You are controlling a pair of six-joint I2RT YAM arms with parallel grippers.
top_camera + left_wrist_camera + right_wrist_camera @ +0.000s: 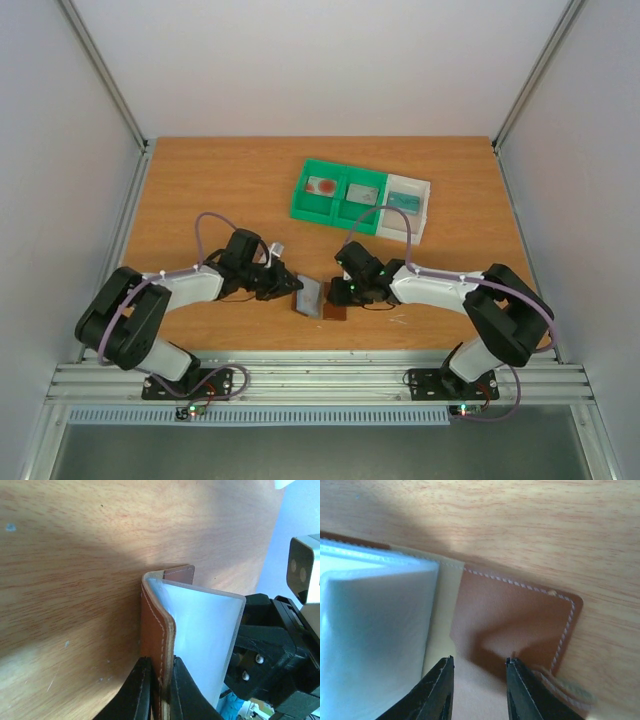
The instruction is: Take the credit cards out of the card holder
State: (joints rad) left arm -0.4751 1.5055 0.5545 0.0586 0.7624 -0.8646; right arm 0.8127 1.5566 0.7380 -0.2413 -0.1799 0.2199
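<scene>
Fingers (137,695) of left gripper (161,667) squeezing tight on stitched brown edge of card holder (155,625), one finger each side. That flap standing up off table (65,580), pale blue-grey inner pocket (200,630) facing right arm. Right gripper (480,661) jaws standing partly apart, clamping nothing, hanging over other brown flap lying flat on wood. Card holder sitting half open at front middle of table, between both grippers. Green-and-white tray (312,212) sitting well apart, toward back.
</scene>
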